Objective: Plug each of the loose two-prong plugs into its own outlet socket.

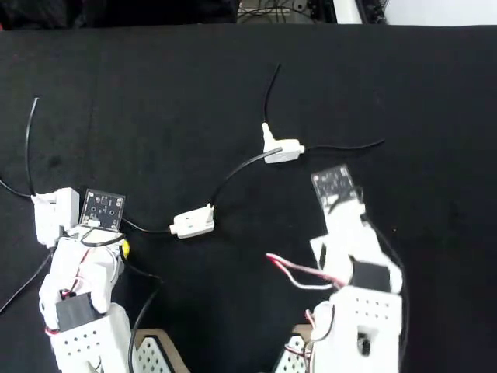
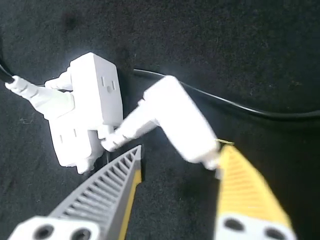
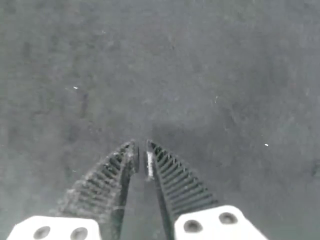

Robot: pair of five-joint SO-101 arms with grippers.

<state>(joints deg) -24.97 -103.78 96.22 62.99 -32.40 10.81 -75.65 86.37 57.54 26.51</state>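
While the black table [image 1: 155, 93] is seen to carry the white outlet block [image 2: 92, 107] at its left side with one plug [image 2: 50, 97] already seated, a second plug [image 2: 175, 117] is only tipped against the block's corner. That plug is framed by the wide-spread jaws of the left gripper [image 2: 180, 148], so its insertion is judged unfinished. A nearer cord end [image 1: 192, 224] and a farther cord end [image 1: 283, 149] are left mid-table, well apart from the block, and the right gripper [image 3: 141, 149] is closed on nothing.

The left claw [image 2: 178, 149] is spread wide, its grey and yellow fingers [image 2: 100, 195] well apart. The right claw [image 3: 141, 147] is closed tip to tip, its wrist and arm stretching straight back behind it.
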